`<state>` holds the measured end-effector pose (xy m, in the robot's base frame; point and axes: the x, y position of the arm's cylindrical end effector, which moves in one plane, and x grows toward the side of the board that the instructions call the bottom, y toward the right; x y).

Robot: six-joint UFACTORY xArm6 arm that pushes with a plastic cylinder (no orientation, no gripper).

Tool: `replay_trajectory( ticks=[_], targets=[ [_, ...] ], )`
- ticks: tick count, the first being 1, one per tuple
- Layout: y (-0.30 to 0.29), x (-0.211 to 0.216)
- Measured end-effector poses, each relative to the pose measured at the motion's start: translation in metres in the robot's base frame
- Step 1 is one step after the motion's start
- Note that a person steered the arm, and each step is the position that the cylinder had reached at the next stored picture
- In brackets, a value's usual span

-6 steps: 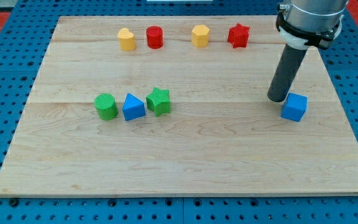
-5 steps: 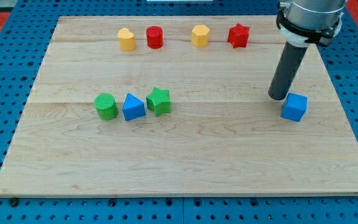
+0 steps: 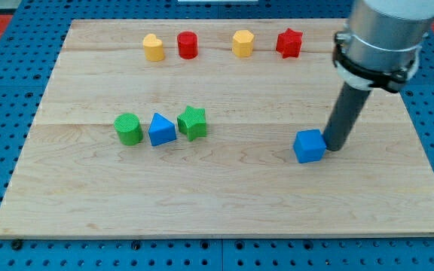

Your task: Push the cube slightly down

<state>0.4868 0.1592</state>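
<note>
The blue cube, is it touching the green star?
No, the blue cube sits alone toward the view's right beside my tip, far from the green star.

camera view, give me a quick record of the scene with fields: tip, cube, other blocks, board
tip: my tip sits at the blue cube's right side, apparently touching
cube: blue cube, right of the board's centre, apart from all other blocks
middle-left group: green cylinder, blue triangular block, green star, close together
top row: yellow heart, red cylinder, yellow hexagon, red star
board: wooden board
</note>
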Motion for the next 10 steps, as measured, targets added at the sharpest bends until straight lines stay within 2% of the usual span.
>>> replay_trajectory(
  ticks=[1, 2, 3, 4, 5, 6, 7, 8, 9, 10],
  targets=[
    [0.035, -0.048],
    [-0.003, -0.048],
    [-0.011, -0.005],
    [-0.022, 0.004],
    [-0.048, -0.036],
    [-0.099, -0.014],
    [-0.06, 0.035],
    [-0.062, 0.015],
    [-0.074, -0.032],
    [-0.155, -0.01]
  ],
)
